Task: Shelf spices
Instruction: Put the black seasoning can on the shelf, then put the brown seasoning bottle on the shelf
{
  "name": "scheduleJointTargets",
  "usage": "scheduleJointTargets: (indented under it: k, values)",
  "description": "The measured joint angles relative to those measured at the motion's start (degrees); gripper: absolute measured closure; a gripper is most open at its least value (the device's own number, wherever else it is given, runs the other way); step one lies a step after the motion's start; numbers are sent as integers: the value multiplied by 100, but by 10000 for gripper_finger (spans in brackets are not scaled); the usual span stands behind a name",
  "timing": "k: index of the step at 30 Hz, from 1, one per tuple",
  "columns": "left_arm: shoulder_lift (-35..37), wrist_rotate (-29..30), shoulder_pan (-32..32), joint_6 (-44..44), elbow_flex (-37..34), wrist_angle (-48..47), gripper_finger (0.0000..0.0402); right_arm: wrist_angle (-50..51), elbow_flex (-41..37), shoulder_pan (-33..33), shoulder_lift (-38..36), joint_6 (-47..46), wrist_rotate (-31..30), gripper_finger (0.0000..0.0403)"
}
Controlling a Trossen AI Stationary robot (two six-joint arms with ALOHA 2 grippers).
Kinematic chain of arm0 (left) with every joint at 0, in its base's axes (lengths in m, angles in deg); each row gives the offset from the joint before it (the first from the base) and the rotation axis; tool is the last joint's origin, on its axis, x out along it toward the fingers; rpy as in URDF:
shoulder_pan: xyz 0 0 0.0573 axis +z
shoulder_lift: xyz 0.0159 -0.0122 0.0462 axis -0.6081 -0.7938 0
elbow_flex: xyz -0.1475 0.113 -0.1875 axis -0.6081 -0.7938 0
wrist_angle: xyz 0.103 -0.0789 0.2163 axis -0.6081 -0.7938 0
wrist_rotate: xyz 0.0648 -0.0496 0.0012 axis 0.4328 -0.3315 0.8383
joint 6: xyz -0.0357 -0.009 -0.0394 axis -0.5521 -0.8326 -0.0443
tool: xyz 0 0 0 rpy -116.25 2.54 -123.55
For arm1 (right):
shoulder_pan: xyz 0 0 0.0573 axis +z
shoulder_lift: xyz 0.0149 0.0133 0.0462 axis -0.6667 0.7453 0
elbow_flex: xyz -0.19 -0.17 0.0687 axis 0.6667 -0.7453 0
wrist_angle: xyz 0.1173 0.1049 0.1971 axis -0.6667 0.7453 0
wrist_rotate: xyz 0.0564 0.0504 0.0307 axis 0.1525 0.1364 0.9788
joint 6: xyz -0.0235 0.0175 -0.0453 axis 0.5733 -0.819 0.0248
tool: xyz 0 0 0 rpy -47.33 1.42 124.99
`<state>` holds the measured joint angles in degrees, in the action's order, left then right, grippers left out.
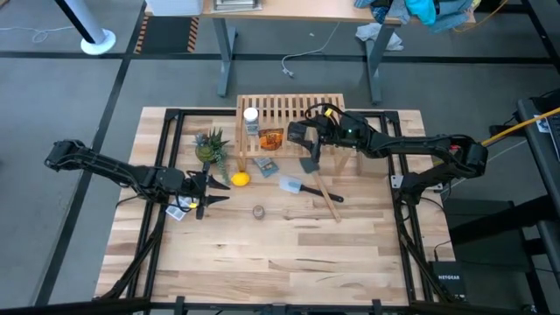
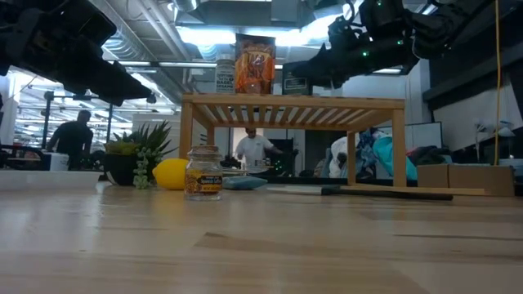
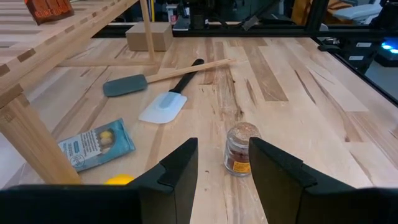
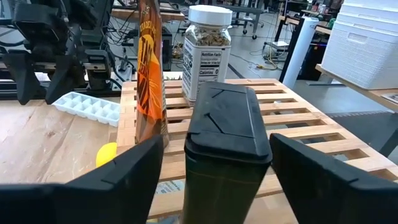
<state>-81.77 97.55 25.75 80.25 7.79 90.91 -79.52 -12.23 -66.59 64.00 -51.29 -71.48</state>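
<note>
Three spices are already on the shelf [image 1: 328, 107] at the bench's far edge: white-capped jar [image 1: 251, 118] and orange packet [image 1: 270, 138] twd the shelf's left end, black square tin [image 4: 227, 134] nr the middle. Right gripper [image 1: 298, 133] sits over the shelf w/ fingers spread wide either side of the black tin, which stands upright on the slats btwn them, untouched by either finger as far as the right wrist view shows, so it looks just set down. What's left is the small glass jar [image 1: 259, 211], upright on the bare bench nr its middle, in front of the shelf. Left gripper [image 1: 203, 194] is the nearer one by far: jar lies straight ahead of it, just beyond the fingertips, lined up w/ the gap in the left wrist view. Its fingers are part open, holding nothing. Jar's long axis is vertical, so prob a level side-on approach suits.
</note>
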Motion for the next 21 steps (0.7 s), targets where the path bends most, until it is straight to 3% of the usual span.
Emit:
scheduleJointTargets:
  k: [14,21]
  values:
    - [0,0,0,-17,0,-2,265,-1079,0,0,-63,-67,-45,96]
    - [0,0,0,-17,0,-3,265,-1002,0,7,-701,-424,401,96]
